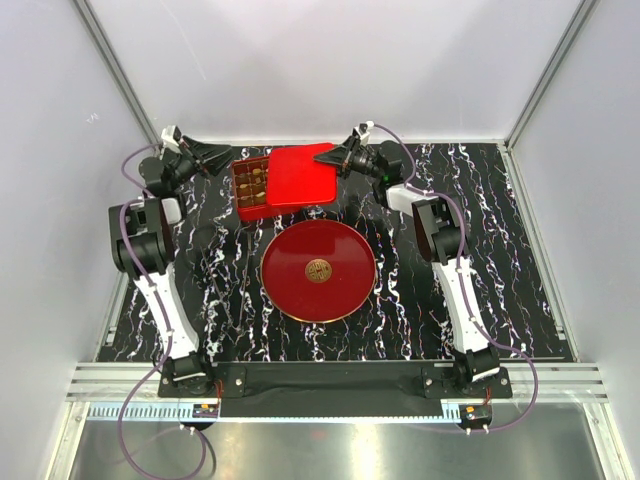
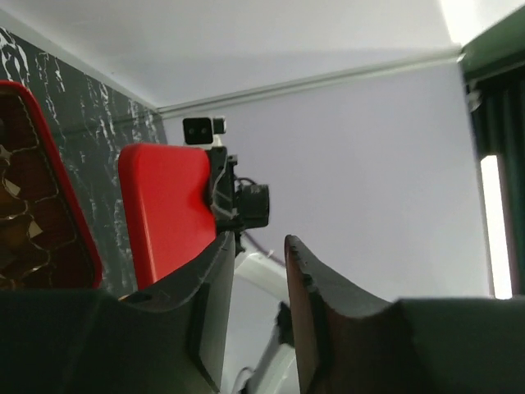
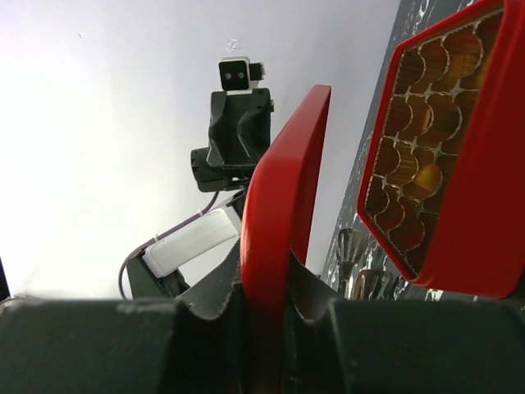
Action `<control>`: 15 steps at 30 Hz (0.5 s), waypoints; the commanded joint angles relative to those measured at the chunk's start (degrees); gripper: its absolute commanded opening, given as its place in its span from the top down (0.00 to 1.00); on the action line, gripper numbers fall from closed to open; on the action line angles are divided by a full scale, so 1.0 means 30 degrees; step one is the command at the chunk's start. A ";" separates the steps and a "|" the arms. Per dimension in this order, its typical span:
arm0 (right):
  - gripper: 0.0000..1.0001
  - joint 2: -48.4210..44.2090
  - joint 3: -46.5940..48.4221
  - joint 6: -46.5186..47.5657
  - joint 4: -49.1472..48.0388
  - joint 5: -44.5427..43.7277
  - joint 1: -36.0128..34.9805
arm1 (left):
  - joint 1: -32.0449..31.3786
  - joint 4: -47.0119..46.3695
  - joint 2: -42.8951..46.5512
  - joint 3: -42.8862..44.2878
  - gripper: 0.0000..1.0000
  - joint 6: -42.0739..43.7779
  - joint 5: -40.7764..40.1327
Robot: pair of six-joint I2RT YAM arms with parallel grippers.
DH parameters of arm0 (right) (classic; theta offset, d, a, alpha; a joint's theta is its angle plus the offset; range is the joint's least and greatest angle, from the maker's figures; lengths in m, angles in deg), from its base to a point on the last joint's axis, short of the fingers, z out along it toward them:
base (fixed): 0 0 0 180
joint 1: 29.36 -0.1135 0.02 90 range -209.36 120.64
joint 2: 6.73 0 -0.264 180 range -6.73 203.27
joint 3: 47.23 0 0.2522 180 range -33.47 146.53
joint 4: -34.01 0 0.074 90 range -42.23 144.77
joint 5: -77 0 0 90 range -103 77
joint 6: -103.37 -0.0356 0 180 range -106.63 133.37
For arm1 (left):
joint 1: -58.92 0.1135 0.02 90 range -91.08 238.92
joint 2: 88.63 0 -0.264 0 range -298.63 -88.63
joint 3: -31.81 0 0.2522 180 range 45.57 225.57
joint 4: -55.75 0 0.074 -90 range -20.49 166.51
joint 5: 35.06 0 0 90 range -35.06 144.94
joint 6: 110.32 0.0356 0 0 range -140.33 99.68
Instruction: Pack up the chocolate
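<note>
currently: chocolate (image 3: 426,176), likely light, fragile, boxed beside fingers (image 3: 209,300); stiff lid (image 3: 279,189) clamped by rim in right gripper (image 3: 267,283); left gripper (image 2: 258,254) slightly parted, empty.

lid (image 3: 279,189): smooth glossy red plastic | left hand (image 2: 258,242): matt black | tabletop (image 1: 500,250): marble-print

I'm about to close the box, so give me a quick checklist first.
1. Right gripper clamped on the red lid: ok.
2. Left gripper clear, jaws apart, holding nothing: ok.
3. Chocolate seated in the box: ok.
4. Red plate bare of chocolate: ok.
5. Lid fully over the box: not ok, left end uncovered.
6. Every cell filled: cannot tell.
</note>
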 commanded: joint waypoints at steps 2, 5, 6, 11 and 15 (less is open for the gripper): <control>1.00 -0.0657 0.1308 -0.0846 -0.1942 0.0379 -0.0102 | -0.0146 0.5591 0.3664 -0.0074 0.58 0.7930 0.2465; 1.00 -0.0276 0.1924 -0.1694 -0.3023 0.0321 -0.0160 | -0.0525 1.7092 0.5188 0.1153 0.47 1.6681 0.1769; 1.00 -0.0130 0.2215 -0.1900 -0.3316 0.0291 -0.0219 | -0.0702 2.2490 0.5423 0.2318 0.44 1.8997 0.1213; 1.00 0.0163 0.3066 -0.2223 -0.3846 0.0203 -0.0483 | -0.1728 2.6319 0.4668 0.4143 0.37 2.3033 0.0915; 1.00 0.0544 0.3944 -0.2429 -0.3789 0.0291 -0.0658 | -0.2138 2.6065 0.4430 0.4088 0.35 2.2803 0.1350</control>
